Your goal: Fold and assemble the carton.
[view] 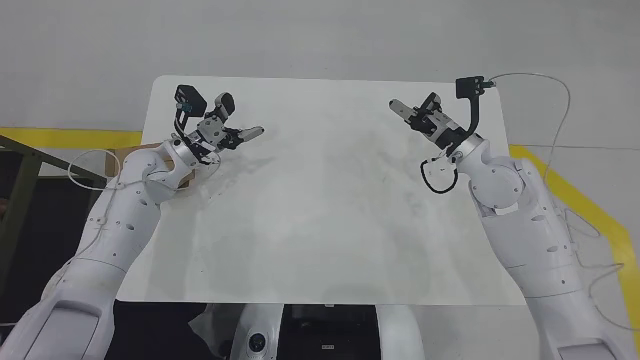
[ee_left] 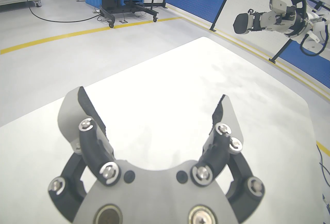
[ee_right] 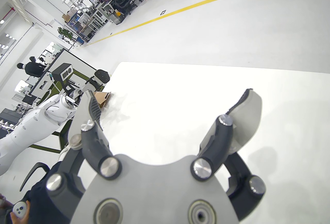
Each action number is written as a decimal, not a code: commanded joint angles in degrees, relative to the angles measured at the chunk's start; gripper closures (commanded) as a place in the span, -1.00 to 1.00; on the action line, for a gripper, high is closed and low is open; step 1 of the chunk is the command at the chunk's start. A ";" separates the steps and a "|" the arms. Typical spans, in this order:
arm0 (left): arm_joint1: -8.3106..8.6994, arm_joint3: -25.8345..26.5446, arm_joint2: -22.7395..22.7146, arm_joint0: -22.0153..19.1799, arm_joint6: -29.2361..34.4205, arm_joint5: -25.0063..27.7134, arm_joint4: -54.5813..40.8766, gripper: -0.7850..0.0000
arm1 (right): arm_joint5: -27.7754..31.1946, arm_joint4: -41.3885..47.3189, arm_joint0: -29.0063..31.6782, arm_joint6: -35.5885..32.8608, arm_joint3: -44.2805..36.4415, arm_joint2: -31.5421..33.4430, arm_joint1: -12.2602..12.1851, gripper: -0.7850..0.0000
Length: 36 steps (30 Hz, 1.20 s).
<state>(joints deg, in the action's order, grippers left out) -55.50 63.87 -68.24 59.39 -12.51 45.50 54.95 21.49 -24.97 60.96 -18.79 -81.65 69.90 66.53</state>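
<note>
My left gripper (view: pixel 243 118) hangs open over the far left part of the white table (view: pixel 330 220), with nothing between its fingers (ee_left: pixel 152 93). My right gripper (view: pixel 412 105) is open over the far right part, also holding nothing (ee_right: pixel 168 93). The two face each other across the table. A brown piece of cardboard (ee_right: pixel 102 98) shows in the right wrist view at the table's left edge, close to the left arm (ee_right: pixel 51 109); whether it lies on the table or beside it I cannot tell.
A dark green frame (view: pixel 30 155) stands just off the table's left side. Yellow floor lines (view: pixel 70 138) run along both sides. Cables (view: pixel 545 90) loop near the right arm. The table's far edge is close to both grippers.
</note>
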 commanded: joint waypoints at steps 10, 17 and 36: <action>0.00 0.00 0.00 0.00 0.00 0.00 0.00 -1.00 | 0.00 0.00 0.00 0.00 0.00 0.00 0.00 -1.00; 0.45 -1.33 -1.46 1.06 8.54 12.50 -17.35 -1.00 | 0.00 0.00 0.00 0.00 0.00 0.00 0.00 -1.00; 4.85 -16.44 -3.87 -8.68 58.04 8.95 -70.42 -1.00 | 0.00 0.00 0.00 0.00 0.00 0.00 0.00 -1.00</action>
<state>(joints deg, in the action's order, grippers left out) -50.89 48.54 -71.60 50.99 43.74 55.27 -13.70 21.49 -24.97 60.96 -18.79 -81.65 69.90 66.53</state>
